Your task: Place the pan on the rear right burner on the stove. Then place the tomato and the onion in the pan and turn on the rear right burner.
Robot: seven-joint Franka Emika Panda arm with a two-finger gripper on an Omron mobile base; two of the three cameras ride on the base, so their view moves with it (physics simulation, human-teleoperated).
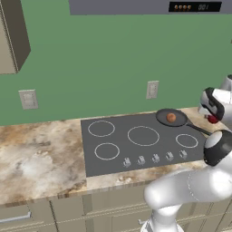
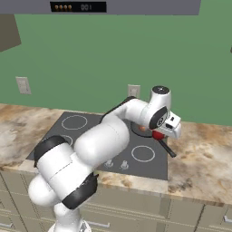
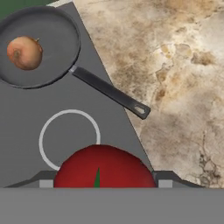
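Observation:
The dark pan point(image 1: 177, 120) point(image 3: 52, 43) sits at the back right of the stove point(image 1: 118, 144), covering the rear right burner. Its black handle point(image 3: 110, 92) points toward the counter on the right. The brownish onion point(image 1: 171, 118) point(image 3: 25, 52) lies inside the pan. My gripper point(image 1: 211, 119) point(image 2: 158, 134) point(image 3: 104, 181) is shut on the red tomato point(image 1: 212, 119) point(image 2: 157, 134) point(image 3: 103, 168). It hangs above the stove's right edge, near the front right ring point(image 3: 70, 140) and to the right of the pan.
A row of silver knobs point(image 1: 155, 158) lines the stove's front edge. Marble counter point(image 3: 175, 65) stretches right of the stove and also to its left point(image 1: 36, 154). The green wall behind carries outlets point(image 1: 152, 89). A hood point(image 1: 149, 5) hangs overhead.

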